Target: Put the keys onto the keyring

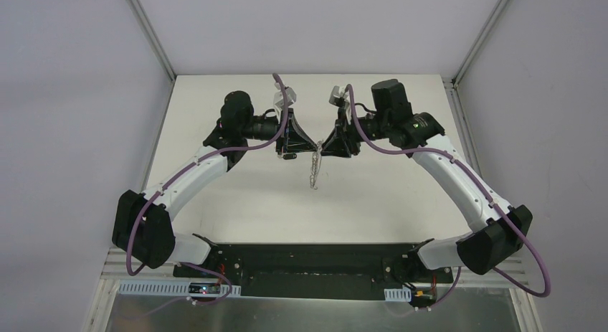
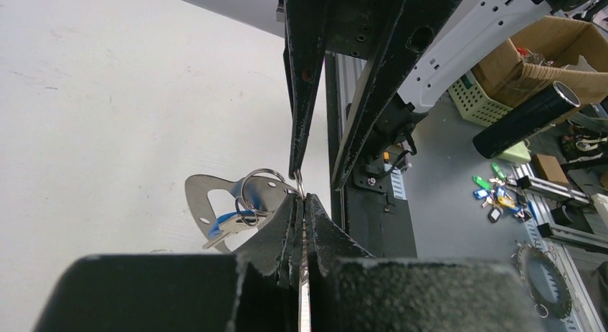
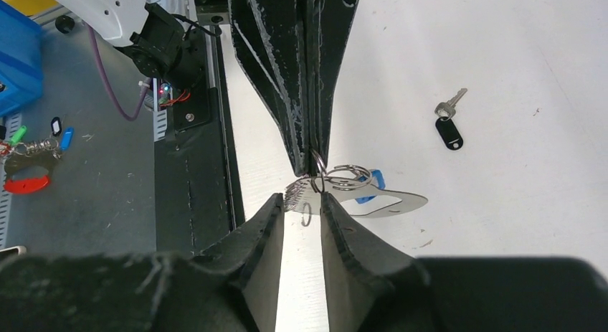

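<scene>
— Where did things stand?
— Over the white table (image 1: 236, 196), my left gripper (image 2: 305, 203) was clamped on the keyring (image 3: 410, 200), holding it in the air. My right gripper (image 3: 302, 199) had its jaws partly apart at the keyring; whether it pinched that, I couldn't tell.
— The keys?
— The blue-tagged key (image 2: 228, 221) dangled against the keyring; the black-tagged key (image 3: 449, 131) lay on the table, apart

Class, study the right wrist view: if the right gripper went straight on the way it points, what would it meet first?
Probably the keyring, which sits just off the right gripper; directly behind stands the left gripper, tip to tip. Depth is unclear.
</scene>
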You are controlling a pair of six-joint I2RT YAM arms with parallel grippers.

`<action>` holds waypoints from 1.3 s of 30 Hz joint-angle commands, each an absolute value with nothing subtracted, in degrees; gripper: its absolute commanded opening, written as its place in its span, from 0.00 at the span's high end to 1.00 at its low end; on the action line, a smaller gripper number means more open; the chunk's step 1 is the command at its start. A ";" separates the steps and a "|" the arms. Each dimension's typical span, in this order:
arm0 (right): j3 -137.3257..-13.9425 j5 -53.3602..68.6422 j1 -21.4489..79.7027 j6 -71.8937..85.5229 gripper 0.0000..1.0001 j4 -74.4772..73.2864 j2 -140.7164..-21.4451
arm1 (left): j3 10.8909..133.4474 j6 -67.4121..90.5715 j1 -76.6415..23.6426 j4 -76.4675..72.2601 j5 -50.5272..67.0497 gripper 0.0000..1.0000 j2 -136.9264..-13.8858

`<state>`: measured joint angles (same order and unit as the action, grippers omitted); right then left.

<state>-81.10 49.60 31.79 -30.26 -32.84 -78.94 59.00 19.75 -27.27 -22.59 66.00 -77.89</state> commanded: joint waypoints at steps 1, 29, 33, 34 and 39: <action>-83.11 47.90 32.61 -30.06 0.71 -29.77 -78.70 | 59.44 19.42 -27.71 -24.64 68.04 1.00 -77.35; -82.21 51.21 32.59 -29.73 0.99 -29.37 -78.32 | 58.90 20.66 -27.75 -26.28 67.81 1.00 -77.42; -83.03 49.34 32.63 -32.13 1.00 -31.40 -77.99 | 59.41 19.10 -27.69 -24.83 67.84 1.00 -77.31; -83.28 48.53 32.80 -32.47 1.00 -31.91 -78.01 | 59.74 18.16 -27.69 -23.75 67.86 0.97 -77.20; -86.01 43.58 35.07 -35.71 1.00 -36.59 -79.08 | 62.83 7.16 -27.69 -11.79 67.47 0.76 -75.90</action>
